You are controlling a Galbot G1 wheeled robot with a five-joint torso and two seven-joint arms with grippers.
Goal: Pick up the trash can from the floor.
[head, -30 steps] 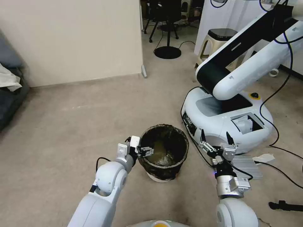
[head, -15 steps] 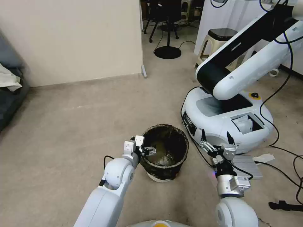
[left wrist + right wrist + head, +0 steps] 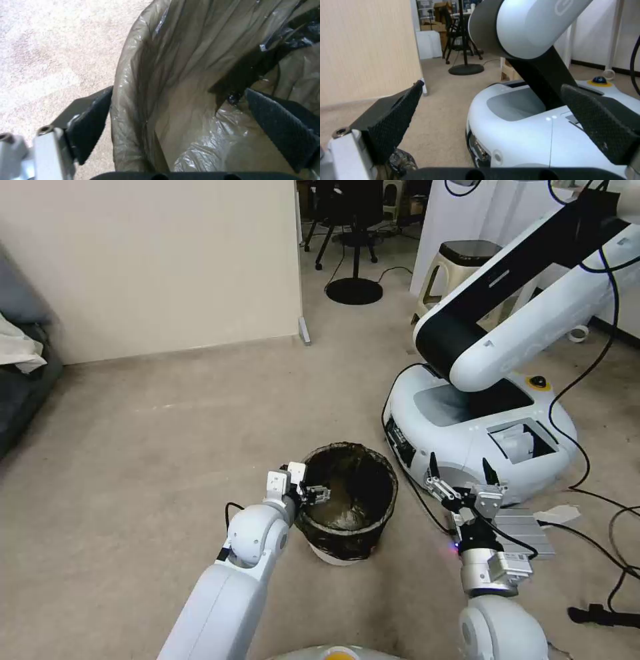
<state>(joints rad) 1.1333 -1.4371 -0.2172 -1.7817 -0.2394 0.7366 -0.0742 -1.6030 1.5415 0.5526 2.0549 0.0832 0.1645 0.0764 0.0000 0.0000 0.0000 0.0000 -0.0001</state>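
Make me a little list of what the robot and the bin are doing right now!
trash can: upright on the floor, dark bag over its rim
left gripper: open, straddling the can's near-left rim, one finger outside, one inside
right gripper: open, held off the can's right, holding nothing
nearby: large white robot base right of the can

we see the trash can (image 3: 347, 500) standing upright on the floor (image 3: 167, 447), a small round white bin whose pale base shows below a dark brown-black crinkled bag folded over its rim. in the left wrist view the bag (image 3: 186, 75) hangs in glossy, translucent folds down the inside wall. the floor is flat beige-grey carpet with faint pale scuffs.
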